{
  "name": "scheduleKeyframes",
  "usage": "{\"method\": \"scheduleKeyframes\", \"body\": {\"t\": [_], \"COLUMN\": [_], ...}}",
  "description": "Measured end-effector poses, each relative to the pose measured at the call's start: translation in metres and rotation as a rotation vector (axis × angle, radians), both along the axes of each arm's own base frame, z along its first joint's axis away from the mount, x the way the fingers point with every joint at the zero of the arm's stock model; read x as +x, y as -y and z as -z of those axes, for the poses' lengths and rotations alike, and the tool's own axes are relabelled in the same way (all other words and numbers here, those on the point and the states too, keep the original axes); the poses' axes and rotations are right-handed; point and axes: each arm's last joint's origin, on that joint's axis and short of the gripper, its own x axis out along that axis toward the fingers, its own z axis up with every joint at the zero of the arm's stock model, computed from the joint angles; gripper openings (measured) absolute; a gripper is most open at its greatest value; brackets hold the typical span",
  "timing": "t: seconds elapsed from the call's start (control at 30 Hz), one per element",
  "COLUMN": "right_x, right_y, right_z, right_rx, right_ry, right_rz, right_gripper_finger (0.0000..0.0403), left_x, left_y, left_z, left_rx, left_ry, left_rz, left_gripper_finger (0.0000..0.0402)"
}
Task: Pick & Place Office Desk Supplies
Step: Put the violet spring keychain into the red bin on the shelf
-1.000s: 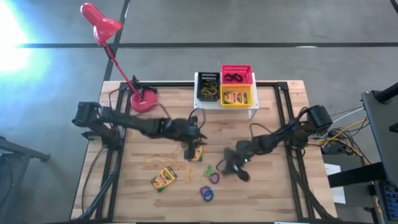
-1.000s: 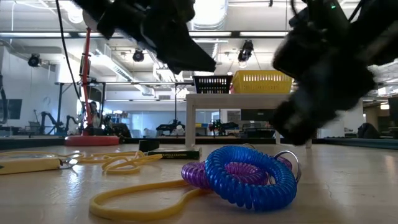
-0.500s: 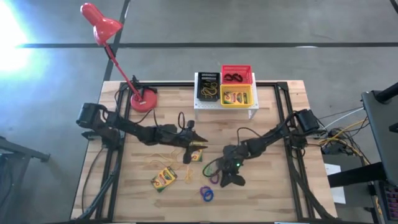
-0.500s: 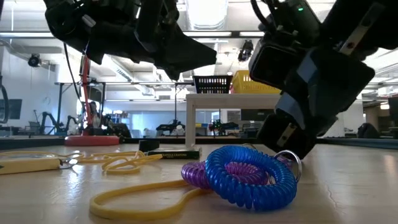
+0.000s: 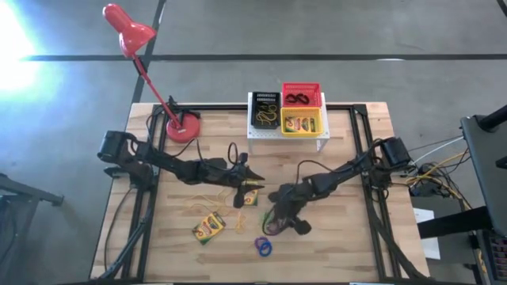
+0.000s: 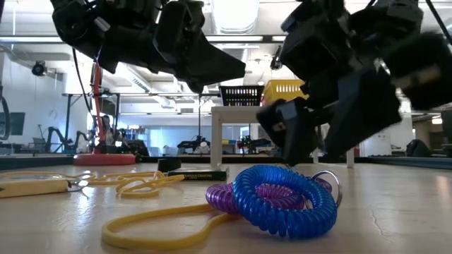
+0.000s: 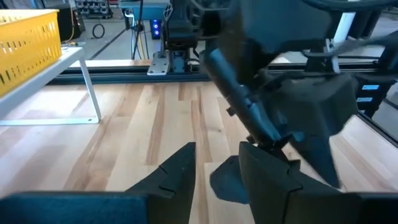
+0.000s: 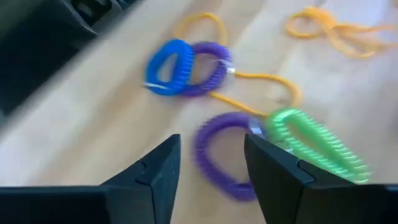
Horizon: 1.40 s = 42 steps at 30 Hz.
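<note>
While flat on the table, the purple-and-green ring pair (image 8: pixel 280 152) stretches sideways across the right gripper (image 8: pixel 208 165).

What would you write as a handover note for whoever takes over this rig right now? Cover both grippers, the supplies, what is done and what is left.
Right gripper: open, empty, low over the purple coil ring beside the green coil ring.
Left gripper: open, empty, above the crayon box at mid-table.
Done: red basket holds black rings, yellow basket a crayon box, black basket yellow bands.
Left: blue-and-purple ring pair, second crayon box, loose yellow rubber bands.
</note>
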Motion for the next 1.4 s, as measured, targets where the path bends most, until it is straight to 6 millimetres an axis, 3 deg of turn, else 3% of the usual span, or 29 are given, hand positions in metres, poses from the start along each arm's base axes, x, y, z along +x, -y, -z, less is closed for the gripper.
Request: {"method": "scheduleKeyframes", "body": {"t": [0.23,0.57,0.73,0.93,1.2,1.4], "right_x": [0.001,0.000,-0.004,-0.014,-0.059,-0.078], "right_y": [0.001,-0.002,-0.001,0.000,-0.004,0.003], "right_z": [0.004,0.013,0.016,0.016,-0.026,-0.084], "right_rx": [-0.268,-0.193,-0.207,-0.206,-0.184,-0.106], "right_ry": [0.091,0.031,-0.022,-0.169,-0.427,-0.181], "right_rz": [0.127,0.107,0.090,0.129,0.216,0.218], "right_gripper_finger": [0.0175,0.0144,0.0107,0.0027,0.0021,0.0021], "left_x": [0.000,0.000,-0.001,-0.001,-0.001,-0.001], "left_y": [0.000,0.000,-0.001,-0.001,-0.001,-0.002], "left_z": [0.001,0.002,0.002,0.002,0.002,0.002], "left_rx": [0.000,0.001,-0.007,-0.013,-0.012,0.000], "left_ry": [-0.008,-0.017,-0.021,-0.022,-0.025,-0.023], "left_rz": [-0.001,-0.013,-0.019,-0.023,-0.023,-0.073], "left_gripper_finger": [0.0129,0.0129,0.0129,0.0129,0.0129,0.0129]}}
